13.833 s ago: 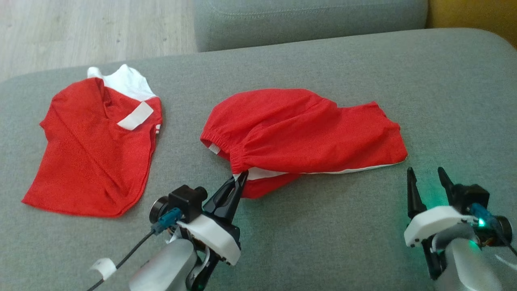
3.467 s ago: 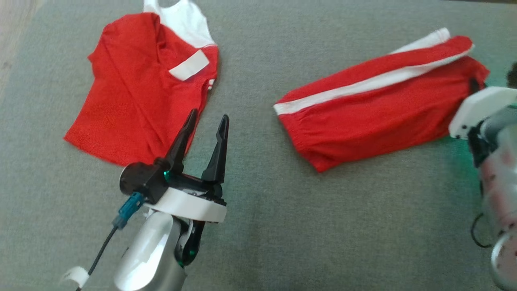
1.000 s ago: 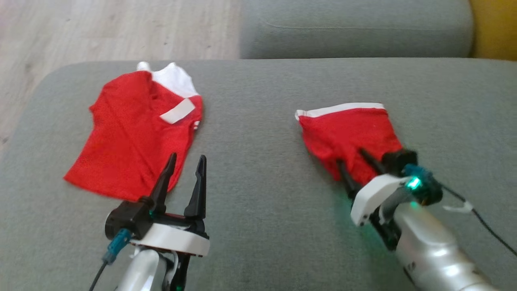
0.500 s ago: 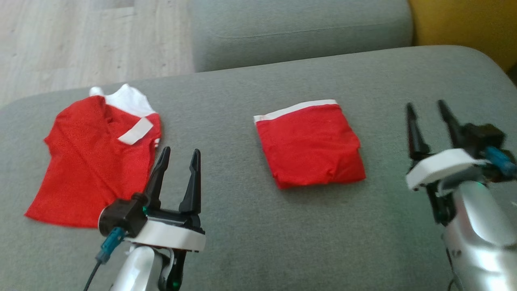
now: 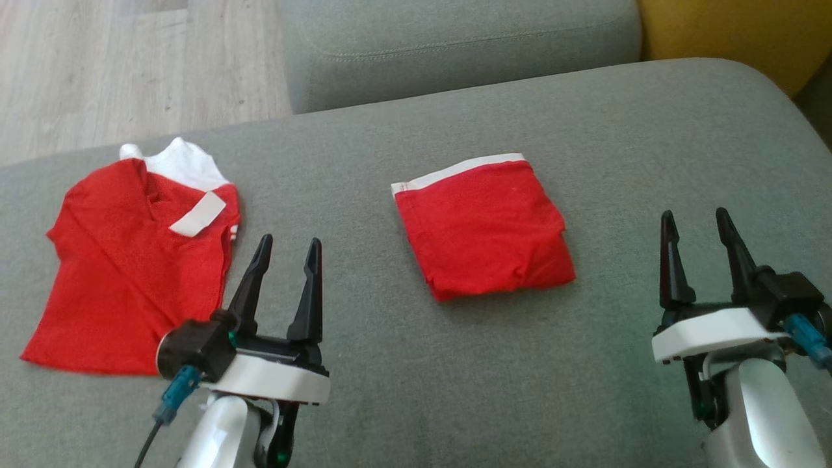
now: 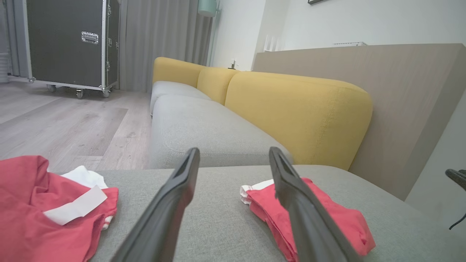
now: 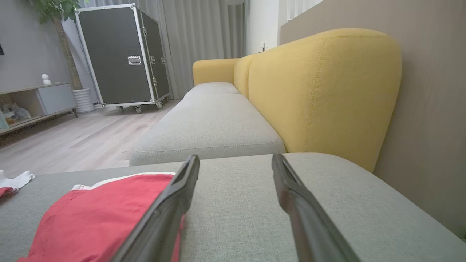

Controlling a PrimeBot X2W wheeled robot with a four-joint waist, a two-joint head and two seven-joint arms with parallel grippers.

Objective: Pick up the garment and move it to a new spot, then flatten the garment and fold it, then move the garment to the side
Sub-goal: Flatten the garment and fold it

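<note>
On the grey cushion (image 5: 650,130) lies the garment (image 5: 484,227), seemingly shorts, folded into a red square edged white, between the left gripper (image 5: 290,242) and right gripper (image 5: 694,218), both hovering wide-jawed and empty.

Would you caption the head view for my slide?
Folded red shorts lie on grey sofa, clear of open left gripper and right gripper.

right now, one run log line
garment: folded, lying free | left gripper: open, empty | right gripper: open, empty | next: move garment aside

The shorts (image 5: 484,227), once spread, now lie folded; right pincer (image 5: 693,214) withdrawn.
</note>
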